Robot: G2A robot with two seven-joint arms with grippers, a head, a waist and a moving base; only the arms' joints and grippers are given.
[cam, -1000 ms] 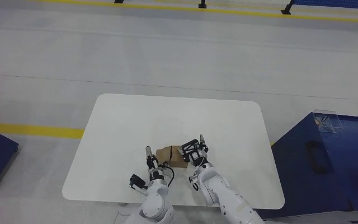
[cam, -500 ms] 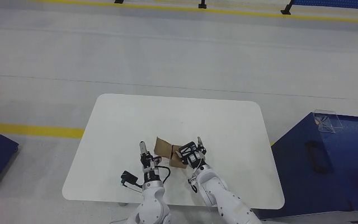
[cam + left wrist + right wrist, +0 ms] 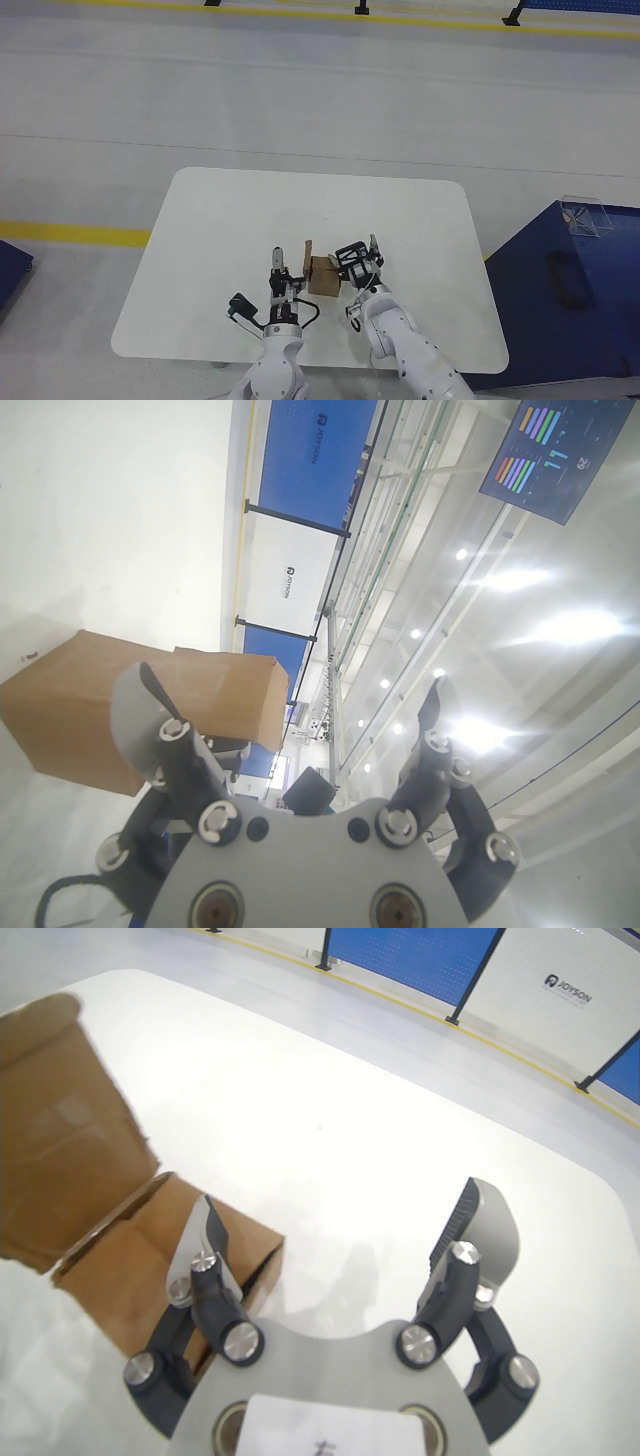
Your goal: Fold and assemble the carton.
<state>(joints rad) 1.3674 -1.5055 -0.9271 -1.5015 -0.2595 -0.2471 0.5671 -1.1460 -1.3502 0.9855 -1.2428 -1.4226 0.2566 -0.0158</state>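
Top view: carton (image 3: 322,276) on surface (image 3: 400,210) between left gripper (image 3: 285,272) and right gripper (image 3: 360,254), both released, flap (image 3: 308,250) standing up, so you're mid-fold I'd say; next you need one gripper bracing, other pushing flap down.

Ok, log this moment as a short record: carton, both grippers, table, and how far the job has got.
carton: brown cardboard, standing on the table between the two grippers
flap: one large flap raised, not folded down
left gripper: open, holding nothing, close beside the carton
right gripper: open, holding nothing, close to the carton's other side; contact unclear
table: white, rounded corners
progress: box body formed, top not yet closed
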